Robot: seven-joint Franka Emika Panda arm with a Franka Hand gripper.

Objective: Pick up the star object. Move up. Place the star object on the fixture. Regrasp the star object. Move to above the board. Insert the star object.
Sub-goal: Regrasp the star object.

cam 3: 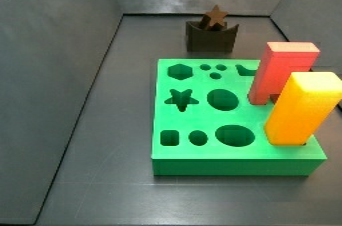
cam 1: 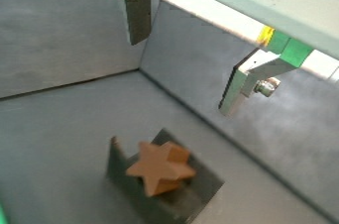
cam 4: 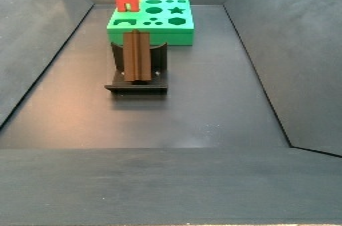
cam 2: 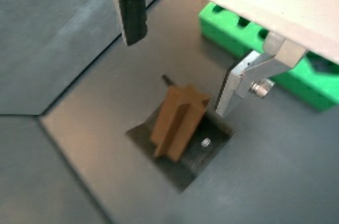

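The hand (cam 2: 185, 55) hangs open and empty right above the star object (cam 2: 175, 121), which leans in the fixture (cam 2: 195, 154) below it, I think so the hand can grab it a better way.

The two-finger gripper (cam 2: 185, 45) hangs with its silver plates spread wide, well above the slim brown star-sectioned peg (cam 2: 175, 121), and nothing lies between them in either wrist view. The peg leans in the small dark notched fixture (cam 4: 138, 82), its upper end standing clear of the notch, so open air surrounds it from above and both sides. Bare grey floor (cam 4: 174, 120) runs wide in front of the fixture. Behind it in a side view sits the thick bright green slab with cut-out holes (cam 3: 201, 130). A tall red block (cam 3: 283, 68) and a tall yellow block (cam 3: 301, 106) rise from the slab's right edge, crowding that side. The grey walls (cam 3: 60, 60) slope in on both sides.
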